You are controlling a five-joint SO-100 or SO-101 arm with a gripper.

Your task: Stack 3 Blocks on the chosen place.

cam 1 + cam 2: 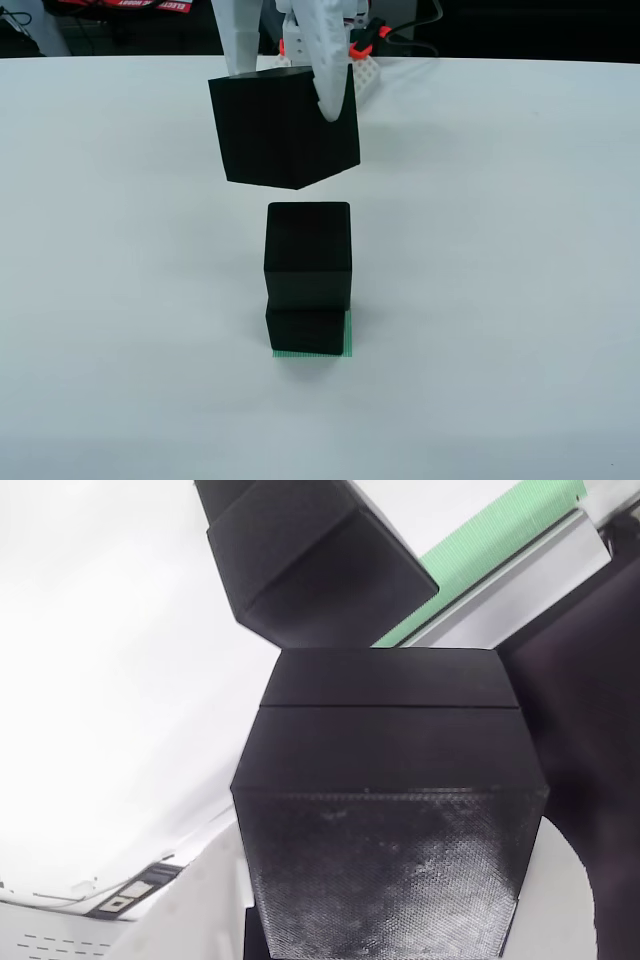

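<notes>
White table under me, dark clutter behind. My gripper is clamped on a tilted black cube, one corner turned downward. Below my fingers, two more cubes stand stacked upright on the green striped patch.

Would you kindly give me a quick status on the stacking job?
Gripper shut on third block, held above the stack. Two blocks stacked on green patch. Nothing between block and stack.

Two stacked blocks, third aloft.
</notes>
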